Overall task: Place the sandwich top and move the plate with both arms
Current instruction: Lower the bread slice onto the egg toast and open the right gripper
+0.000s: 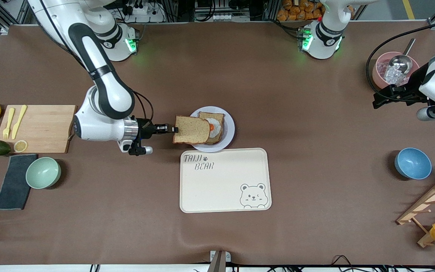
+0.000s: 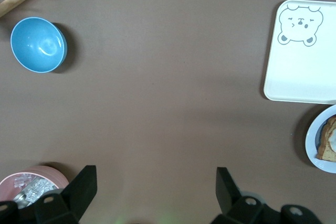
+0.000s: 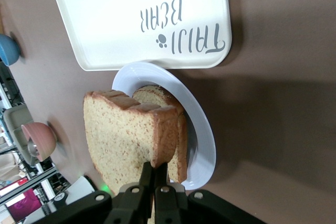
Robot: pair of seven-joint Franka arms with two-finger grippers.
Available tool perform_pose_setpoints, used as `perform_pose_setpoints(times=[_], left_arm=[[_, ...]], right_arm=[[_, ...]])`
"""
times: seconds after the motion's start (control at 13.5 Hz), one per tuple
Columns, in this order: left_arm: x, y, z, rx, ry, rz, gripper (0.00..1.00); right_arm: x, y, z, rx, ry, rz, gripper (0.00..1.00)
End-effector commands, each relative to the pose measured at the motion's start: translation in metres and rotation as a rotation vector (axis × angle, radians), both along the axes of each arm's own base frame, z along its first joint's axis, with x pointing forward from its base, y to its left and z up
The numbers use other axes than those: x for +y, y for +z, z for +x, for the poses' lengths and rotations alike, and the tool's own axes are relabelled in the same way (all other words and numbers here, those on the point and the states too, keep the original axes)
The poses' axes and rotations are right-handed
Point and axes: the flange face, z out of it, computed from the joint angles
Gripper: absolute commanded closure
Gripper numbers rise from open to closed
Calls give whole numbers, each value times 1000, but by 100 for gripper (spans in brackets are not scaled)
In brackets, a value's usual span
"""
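The plate lies on the bench just beside the edge of the cream tray that faces the robots' bases. Over the plate's rim toward the right arm's end, the sandwich top is pinched flat by one crust edge in the right gripper, partly overlapping the egg-topped slice and offset toward that arm. The left gripper waits with fingers wide beside the pink bowl, well apart from the plate.
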Motion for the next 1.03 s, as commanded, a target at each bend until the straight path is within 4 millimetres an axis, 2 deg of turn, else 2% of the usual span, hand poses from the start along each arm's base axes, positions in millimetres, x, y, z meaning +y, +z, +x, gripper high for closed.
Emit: perform_pose_setpoints(times=[0.0, 0.07, 0.44, 0.67, 0.81, 0.96], left_arm=[[0, 1, 1, -8, 0, -22, 0], [0, 1, 1, -8, 0, -22, 0], [0, 1, 1, -8, 0, -22, 0], [0, 1, 1, -8, 0, -22, 0], [0, 1, 1, -9, 0, -22, 0], [0, 0, 1, -6, 0, -22, 0]], right_arm=[[15, -9, -17, 0, -39, 14, 100], [28, -13, -25, -9, -25, 13, 100], [32, -28, -40, -11, -24, 8, 100], [40, -39, -43, -28, -43, 4, 100], [55, -42, -52, -26, -51, 16, 100], [55, -47, -53, -42, -40, 12, 100]])
